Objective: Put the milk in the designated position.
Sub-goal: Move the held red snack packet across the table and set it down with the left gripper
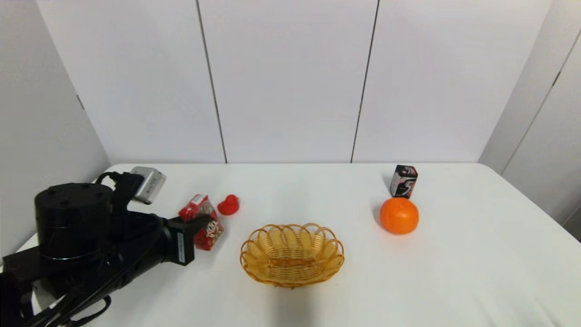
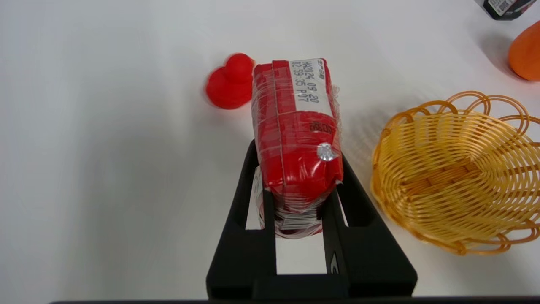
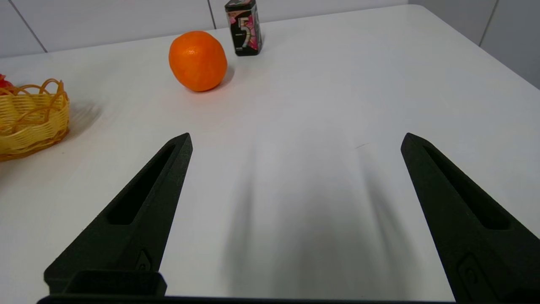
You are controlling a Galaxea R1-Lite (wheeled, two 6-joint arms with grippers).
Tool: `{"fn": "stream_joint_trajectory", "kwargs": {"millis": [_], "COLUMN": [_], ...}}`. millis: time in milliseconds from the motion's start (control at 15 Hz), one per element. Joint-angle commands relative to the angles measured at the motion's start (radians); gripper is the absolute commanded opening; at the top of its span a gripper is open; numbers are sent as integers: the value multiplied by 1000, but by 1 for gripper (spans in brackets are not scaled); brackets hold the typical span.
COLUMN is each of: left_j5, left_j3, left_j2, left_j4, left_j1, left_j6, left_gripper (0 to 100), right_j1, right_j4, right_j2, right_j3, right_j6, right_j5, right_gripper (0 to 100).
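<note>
Near the table's left edge, the milk is clamped between the two black fingers of the left gripper, which is reached in low from the left with the carton tilted. The red toy duck is seen just behind the carton. The woven basket lies to its right, with bare tabletop between. Farther right stand the orange and black-and-pink box (close together). The right gripper is held spread wide above bare tabletop toward the right edge.
</note>
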Motion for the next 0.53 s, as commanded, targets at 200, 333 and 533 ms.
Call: {"fn": "stream_joint_trajectory", "kwargs": {"millis": [200,333,533], "left_j5": [115,115,120], "left_j3": [6,9,21], "left_j2": [162,174,175], "left_j4": [-37,-45,-71], "left_j1": [-111,-111,-111], "left_j6": [-64,-64,-63], "left_gripper": [0,0,100], "right_j1": [0,0,0], "right_j4": [0,0,0], "right_j2": [0,2,2], "right_j3": [0,0,0], "right_j6": [1,1,1], "right_j5": [0,0,0], "right_gripper": [100,100,100]}}
